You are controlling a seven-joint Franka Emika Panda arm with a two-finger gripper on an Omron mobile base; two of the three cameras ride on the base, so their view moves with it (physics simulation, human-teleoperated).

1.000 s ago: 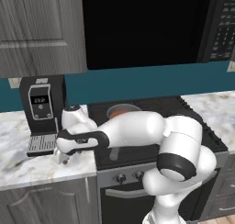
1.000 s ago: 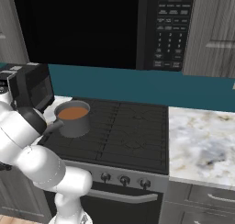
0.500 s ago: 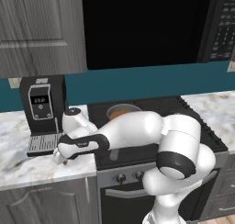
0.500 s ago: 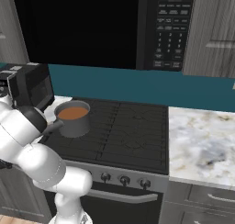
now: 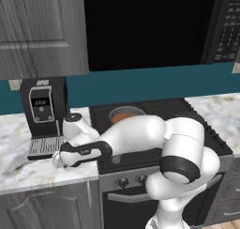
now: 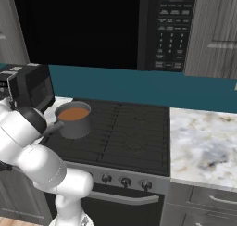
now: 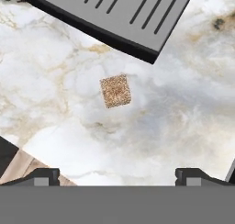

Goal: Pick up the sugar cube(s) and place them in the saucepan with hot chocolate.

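My hand [image 7: 117, 175] hangs released, fingers wide apart, over the marble counter [image 7: 183, 108], and the sugar cube [image 7: 115, 91] lies straight ahead, centred between them, just short of the coffee machine's tray [image 7: 124, 14].

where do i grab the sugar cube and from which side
Come straight down from above and pinch the sugar cube across two opposite flat sides. It lies alone on the marble counter, apart from the coffee machine's drip tray. The hand is open and wider than the cube, which sits slightly rotated, so turn the fingers to match its faces.
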